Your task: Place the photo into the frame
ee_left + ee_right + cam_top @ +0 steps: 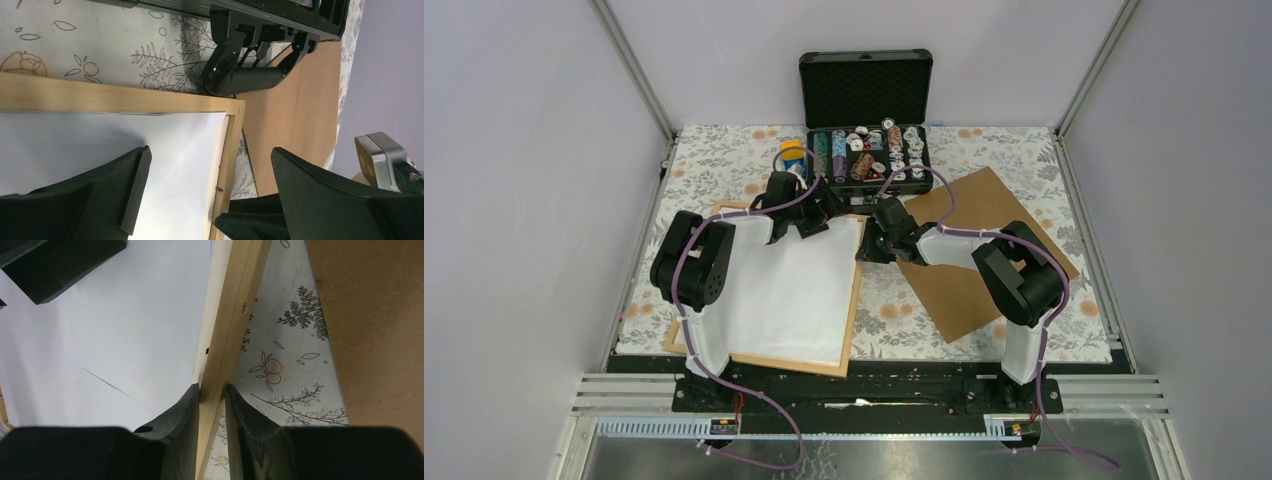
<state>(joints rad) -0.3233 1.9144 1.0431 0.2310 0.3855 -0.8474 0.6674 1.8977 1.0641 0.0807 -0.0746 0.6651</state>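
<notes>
The frame point(853, 310) of thin light wood lies flat on the left half of the table. The photo point(789, 290) lies inside it with only a plain white face up; its print is hidden. My left gripper point(810, 222) hovers over the frame's far right corner point(235, 107) with its jaws wide open and nothing between its fingers point(134, 187). My right gripper point(212, 389) is shut on the frame's right rail point(232, 315), one finger inside on the white sheet's side and one outside. In the top view the right gripper point(869, 248) sits at that rail's far end.
A brown hardboard sheet point(984, 250) lies right of the frame, under the right arm. An open black case point(864, 150) of chips stands at the back. A floral cloth point(894, 320) covers the table. Walls close in on both sides.
</notes>
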